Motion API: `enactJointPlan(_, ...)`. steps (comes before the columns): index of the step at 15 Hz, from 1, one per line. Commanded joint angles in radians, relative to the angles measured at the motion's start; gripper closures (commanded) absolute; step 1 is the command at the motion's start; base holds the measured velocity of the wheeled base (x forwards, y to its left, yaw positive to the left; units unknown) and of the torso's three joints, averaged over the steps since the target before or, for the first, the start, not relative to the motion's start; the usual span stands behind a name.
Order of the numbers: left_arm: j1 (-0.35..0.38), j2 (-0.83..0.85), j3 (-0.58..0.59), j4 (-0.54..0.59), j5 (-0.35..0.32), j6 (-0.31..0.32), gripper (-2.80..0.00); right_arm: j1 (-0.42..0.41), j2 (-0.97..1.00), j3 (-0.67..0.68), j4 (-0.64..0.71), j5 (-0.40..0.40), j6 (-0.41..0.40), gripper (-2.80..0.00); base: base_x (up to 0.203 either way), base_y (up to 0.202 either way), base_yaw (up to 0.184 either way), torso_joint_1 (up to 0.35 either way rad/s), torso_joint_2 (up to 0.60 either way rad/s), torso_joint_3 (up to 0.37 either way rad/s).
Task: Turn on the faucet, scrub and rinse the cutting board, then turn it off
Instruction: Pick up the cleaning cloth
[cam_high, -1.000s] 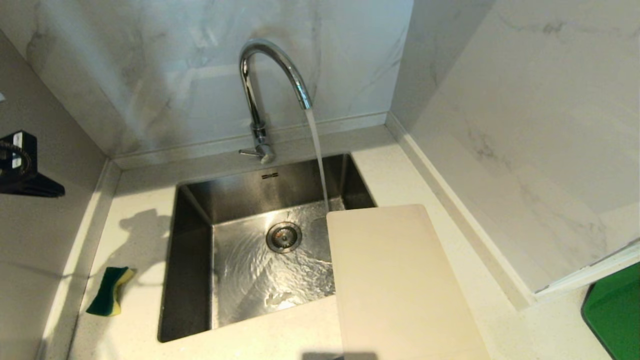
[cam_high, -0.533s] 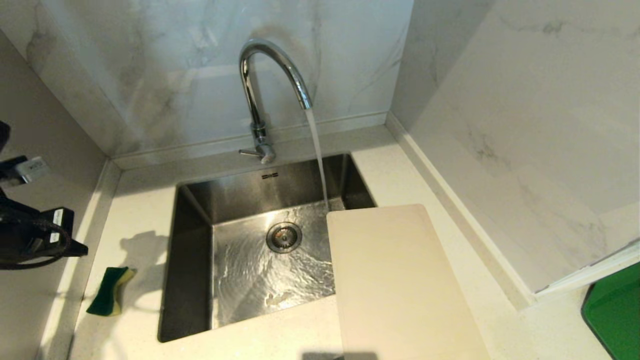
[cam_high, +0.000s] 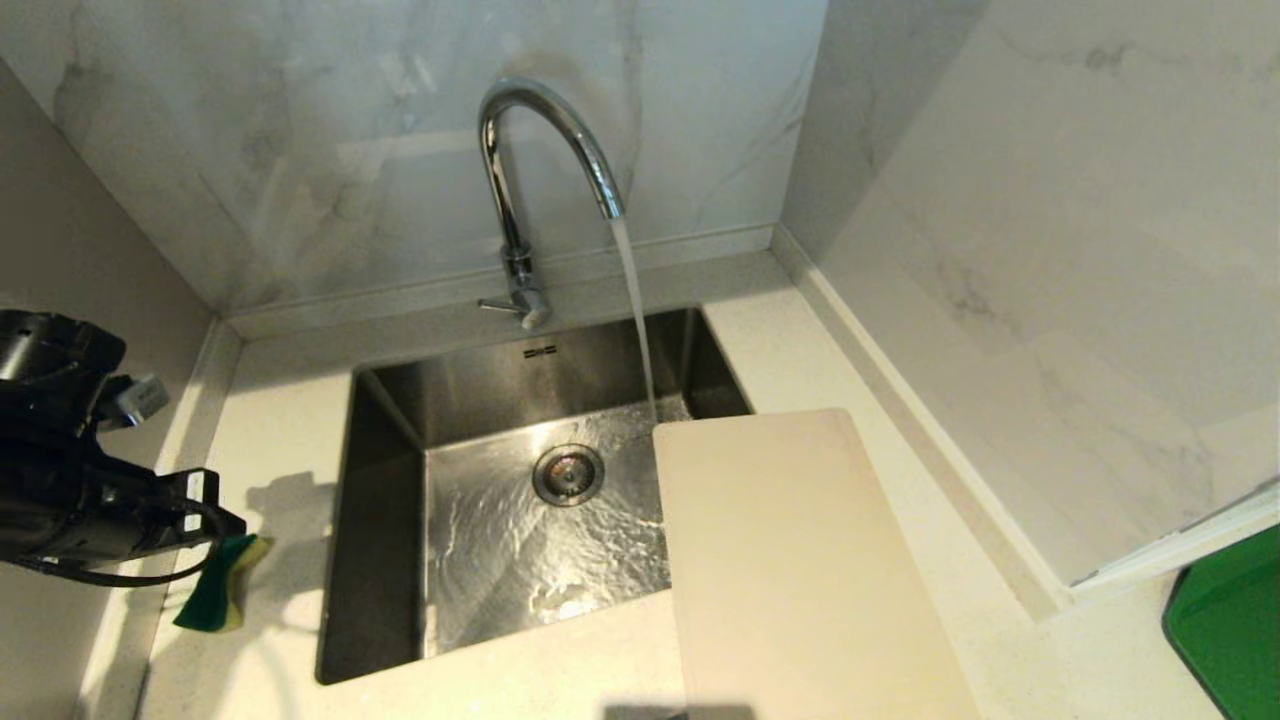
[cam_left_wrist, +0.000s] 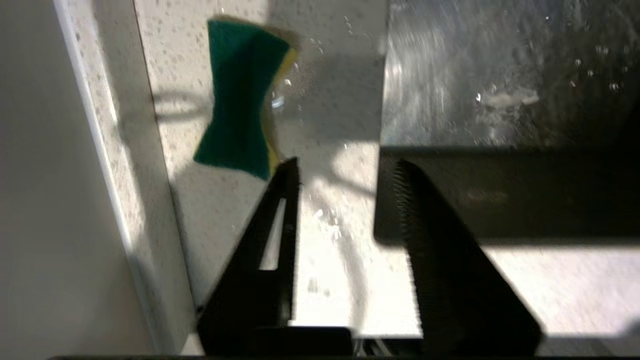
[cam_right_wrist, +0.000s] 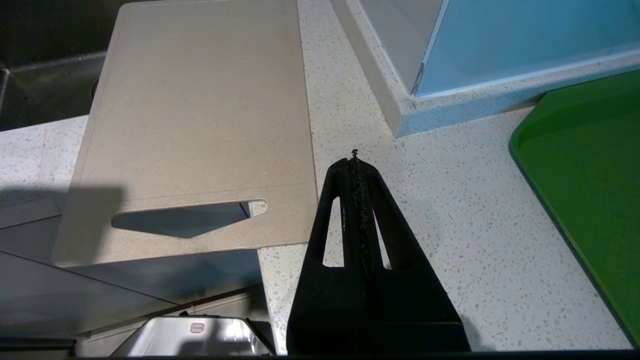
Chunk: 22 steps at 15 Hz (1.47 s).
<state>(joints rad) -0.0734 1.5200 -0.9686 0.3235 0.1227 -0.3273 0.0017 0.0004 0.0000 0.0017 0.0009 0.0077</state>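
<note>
Meanwhile, water streams from the tall chrome gooseneck faucet (cam_high: 540, 150) into the steel sink (cam_high: 390, 560). Beside it, the cream plastic cutting board (cam_high: 790, 560) overhangs the rim. Left gripper (cam_left_wrist: 345, 170) hovers parted near the green-yellow sponge (cam_left_wrist: 240, 95); right gripper (cam_right_wrist: 356, 162) is closed, empty.

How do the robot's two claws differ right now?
The left gripper has its fingers spread apart; the right gripper has them pressed shut. The left gripper hangs over the counter near the green-and-yellow sponge, beside the sink; the right gripper sits over the counter beside the cutting board. Both are black, and neither holds anything.
</note>
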Motion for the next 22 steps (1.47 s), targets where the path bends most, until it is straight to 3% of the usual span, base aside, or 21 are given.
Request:
enactJointPlan(1,0.004,0.063,0.042,-0.049,0.013,0.005,-2.8,0.0,0.0,0.0,0.001,0.001,0.0,0.0,0.0,0.0,0.0,0.0,0.0,0.0)
enactJointPlan(4,0.022,0.105,0.05,-0.058,0.007,0.022,-2.8,0.0,0.0,0.0,0.0,0.001,0.0,0.0,0.0,0.0,0.0,0.0,0.0,0.0)
enactJointPlan(7,0.091,0.167,0.06,-0.124,0.004,0.053,-2.8,0.0,0.0,0.0,0.0,0.001,0.0,0.0,0.0,0.0,0.0,0.0,0.0,0.0)
enactJointPlan(10,0.137,0.2,0.061,-0.161,-0.047,0.086,-2.8,0.0,0.0,0.0,0.0,0.001,0.0,0.0,0.0,0.0,0.0,0.0,0.0,0.0)
enactJointPlan(15,0.177,0.248,0.056,-0.212,-0.056,0.12,-2.8,0.0,0.0,0.0,0.0,0.001,0.0,0.0,0.0,0.0,0.0,0.0,0.0,0.0)
enactJointPlan(17,0.211,0.273,0.059,-0.239,-0.109,0.134,-2.8,0.0,0.0,0.0,0.0,0.001,0.0,0.0,0.0,0.0,0.0,0.0,0.0,0.0)
enactJointPlan(22,0.233,0.301,0.057,-0.241,-0.15,0.139,-2.8,0.0,0.0,0.0,0.0,0.001,0.0,0.0,0.0,0.0,0.0,0.0,0.0,0.0)
